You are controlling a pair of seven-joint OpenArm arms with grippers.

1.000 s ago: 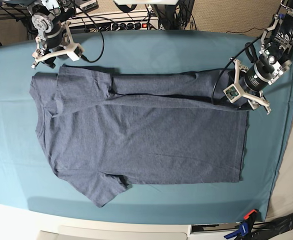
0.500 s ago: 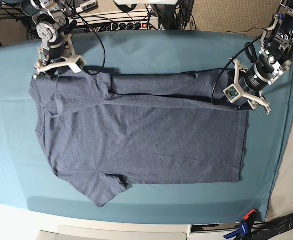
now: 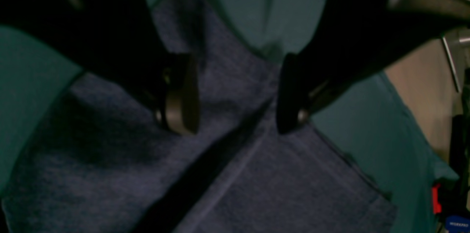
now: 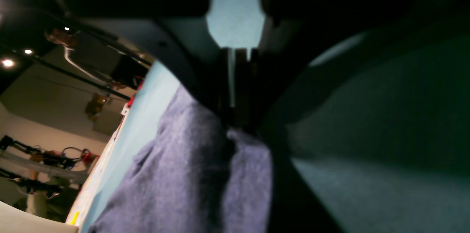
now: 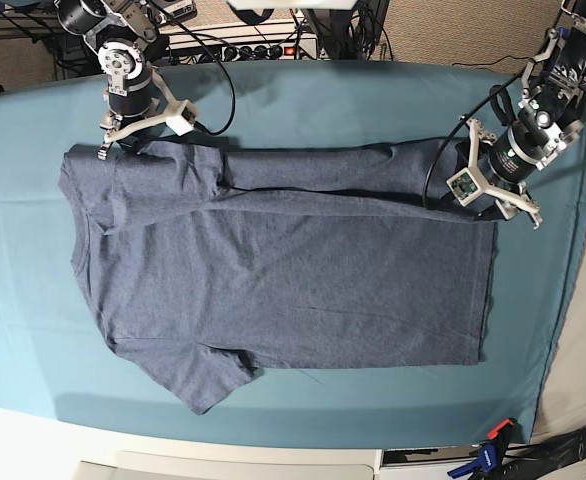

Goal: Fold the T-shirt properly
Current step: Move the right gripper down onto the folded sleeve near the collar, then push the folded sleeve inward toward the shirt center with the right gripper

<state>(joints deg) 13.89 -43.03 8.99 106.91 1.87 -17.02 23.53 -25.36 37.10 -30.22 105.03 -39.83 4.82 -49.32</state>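
Heathered blue-grey T-shirt (image 5: 273,270) lying flat, far edge folded over. Right gripper (image 4: 237,115) pinching its sleeve corner; left gripper (image 3: 235,97) hovering wide open over hem corner.

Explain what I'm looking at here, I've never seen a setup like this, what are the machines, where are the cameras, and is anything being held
These are two robot arms working at a table covered with a teal cloth. Each arm ends in a pincer, a two-fingered clamp. One picture is taken from above and shows the whole table; the other two come from small cameras mounted on the arms' wrists, looking down past the fingers.

Spread on the cloth is a blue-grey T-shirt, plain side up, with its far edge already folded inward.

The right pincer, at the top left of the overhead picture, is shut on the shirt near a sleeve; its wrist camera shows fabric pinched between the fingers. The left pincer, at the shirt's bottom hem on the overhead picture's right, stands open with fabric between its fingers, gripping nothing yet.
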